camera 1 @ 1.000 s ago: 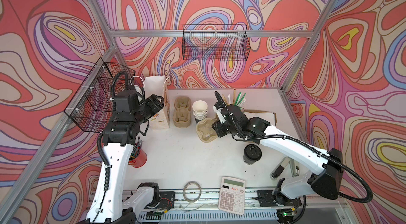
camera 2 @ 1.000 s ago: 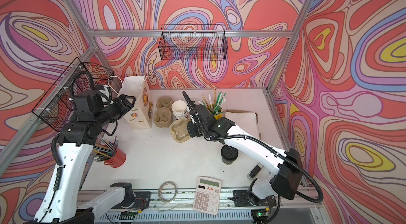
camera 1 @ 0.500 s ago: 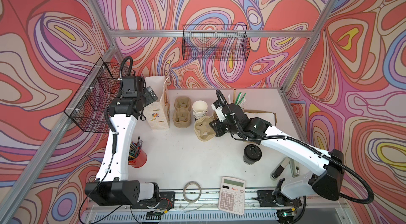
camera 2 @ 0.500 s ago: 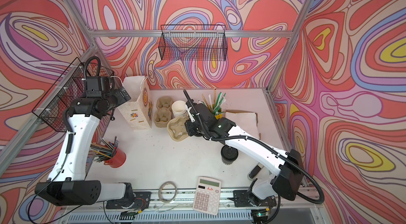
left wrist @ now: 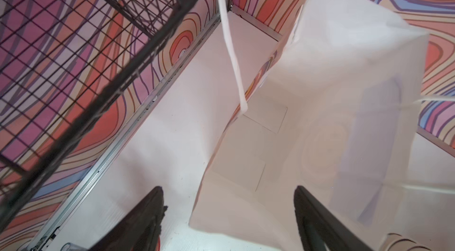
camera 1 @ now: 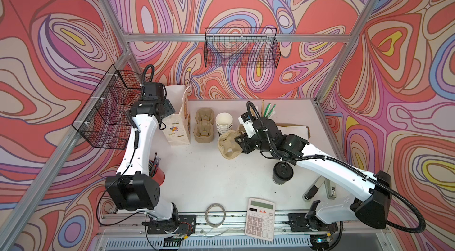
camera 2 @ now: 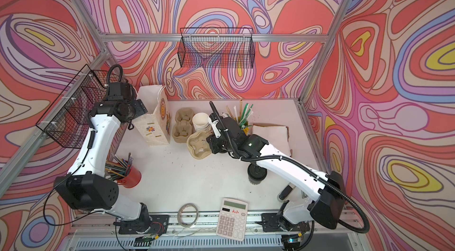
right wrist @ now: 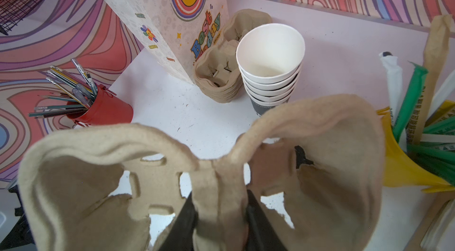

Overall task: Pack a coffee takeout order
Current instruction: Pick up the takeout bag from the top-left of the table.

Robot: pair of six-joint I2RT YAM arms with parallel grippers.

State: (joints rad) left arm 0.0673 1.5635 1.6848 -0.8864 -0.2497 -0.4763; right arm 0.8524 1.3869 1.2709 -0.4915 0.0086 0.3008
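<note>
- Your right gripper [right wrist: 220,215] pinches the tan pulp two-cup carrier [right wrist: 344,139] by the ridge between its two hollows, one finger on each side.
- In both top views, that carrier hangs tilted at the gripper, just beside the stack of lidless cups [camera 1: 224,124] and near the stack of spare carriers [camera 1: 203,126].
- Your left gripper [left wrist: 227,189] is spread wide over the open mouth of the white handled paper bag [left wrist: 344,89], with nothing pinched. You cannot tell whether a finger touches the bag's rim.
- The bag stands upright at the far left of the tabletop [camera 1: 209,176], just beside the spare carriers.
- The black paper cup with black lid [camera 1: 283,172] stands upright on the tabletop, partly under your right forearm and well apart from the bag.
- The red pot of pencils [camera 2: 131,178] sits close to your left arm.
- The calculator [camera 1: 260,219] lies at the near edge.
</note>
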